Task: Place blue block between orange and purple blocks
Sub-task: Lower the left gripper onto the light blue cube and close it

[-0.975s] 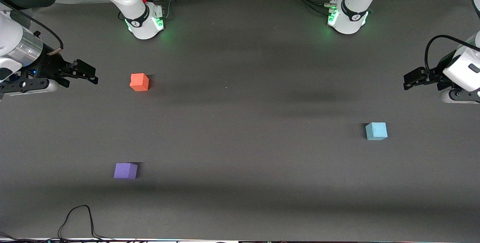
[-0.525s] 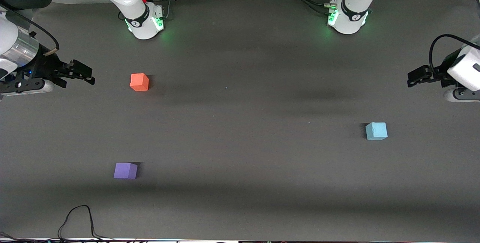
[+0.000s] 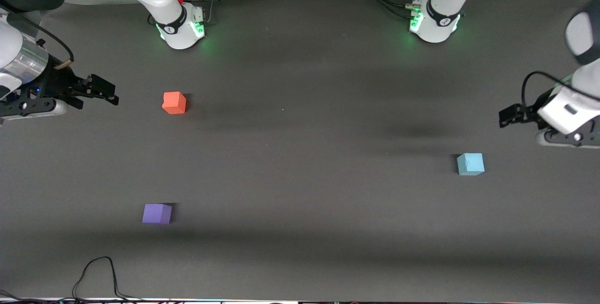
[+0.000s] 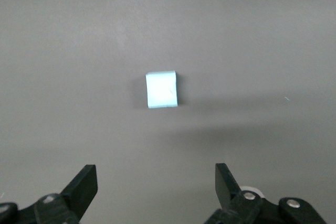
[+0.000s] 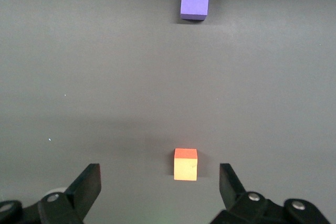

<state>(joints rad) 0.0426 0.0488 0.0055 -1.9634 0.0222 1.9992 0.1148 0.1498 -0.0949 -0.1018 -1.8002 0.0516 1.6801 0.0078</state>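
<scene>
Blue block (image 3: 470,163) sits on the counter (image 3: 300,177), right of frame centre in the front view, untouched. Left gripper (image 3: 508,115) hangs at the right edge, above the block in frame, jaws spread, nothing between them. In the left wrist view the block (image 4: 161,89) lies ahead of the jaws, clear of both fingers.

Orange block (image 3: 174,102) upper left, purple block (image 3: 157,213) lower left, well apart.

Right gripper (image 3: 105,92) at left edge, jaws spread, empty.

A robotics lab: two white robot arms bolted by their bases (image 3: 182,27) to a table (image 3: 300,191) under a plain dark grey mat, green status lights glowing at the bases, loose cables (image 3: 96,276) along the edges, and only small coloured foam cubes (image 3: 174,102) as props
</scene>
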